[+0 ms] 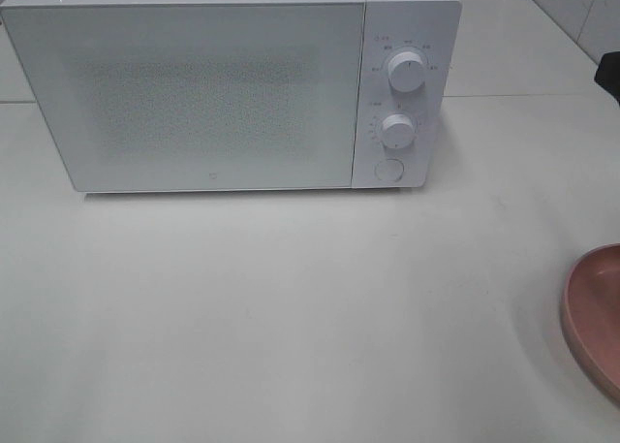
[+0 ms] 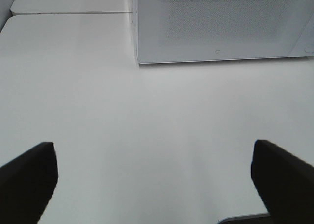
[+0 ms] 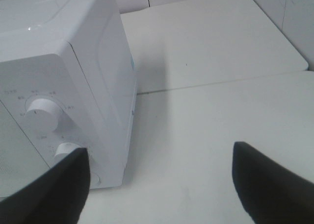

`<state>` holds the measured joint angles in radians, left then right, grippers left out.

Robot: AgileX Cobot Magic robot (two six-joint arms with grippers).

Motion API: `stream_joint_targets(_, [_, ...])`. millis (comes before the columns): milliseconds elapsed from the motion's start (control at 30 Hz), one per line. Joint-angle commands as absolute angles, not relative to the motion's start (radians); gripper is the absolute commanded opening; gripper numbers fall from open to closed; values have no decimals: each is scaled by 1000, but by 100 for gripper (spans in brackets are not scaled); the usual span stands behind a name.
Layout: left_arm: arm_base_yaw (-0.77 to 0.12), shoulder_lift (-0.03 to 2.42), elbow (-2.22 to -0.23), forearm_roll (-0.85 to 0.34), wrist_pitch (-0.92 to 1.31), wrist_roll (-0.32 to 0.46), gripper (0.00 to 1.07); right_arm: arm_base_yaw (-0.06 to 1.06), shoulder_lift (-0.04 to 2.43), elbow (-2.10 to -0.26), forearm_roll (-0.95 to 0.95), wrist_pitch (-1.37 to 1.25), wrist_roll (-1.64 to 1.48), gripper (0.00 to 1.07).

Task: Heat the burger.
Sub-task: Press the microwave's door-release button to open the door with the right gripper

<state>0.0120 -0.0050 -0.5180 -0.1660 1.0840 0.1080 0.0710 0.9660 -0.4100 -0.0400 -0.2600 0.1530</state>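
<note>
Left tool (image 2: 152, 146) spread wide, empty, over white table (image 2: 98, 96), right tool (image 3: 161, 149) wide, empty, beside closed microwave (image 3: 93, 57)

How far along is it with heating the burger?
Done: unclear. The microwave is shut, no burger shows anywhere, and the plate looks bare where visible, so the burger may already be inside. In hand: nothing; the left gripper and right gripper are open and empty. Left: probably the knobs, or fetching the burger.
</note>
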Motion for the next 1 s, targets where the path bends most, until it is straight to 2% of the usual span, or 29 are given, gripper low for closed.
stream_joint_targets(33, [8,-23,-515,-171,1069,106,100,75,992,-364,-42,-414,115,76])
stream_joint_targets(333, [8,-23,-515,-171,1069,106,100,76,1102,-284,44,-643,37,76])
stream_joint_targets(500, [8,-23,-515,-171,1069,106,100,141,1167,-280,92,-684,0,76])
stream_joint_targets(600, [8,-23,-515,-171,1069,106,100,207,1205,-273,146,-728,-69,76])
stream_joint_targets(667, [8,-23,-515,-171,1069,106,100,298,1249,-273,243,-770,-157,76])
stream_joint_targets(1000, [8,-22,-515,-171,1069,106,100,506,1356,-274,501,-935,-324,76])
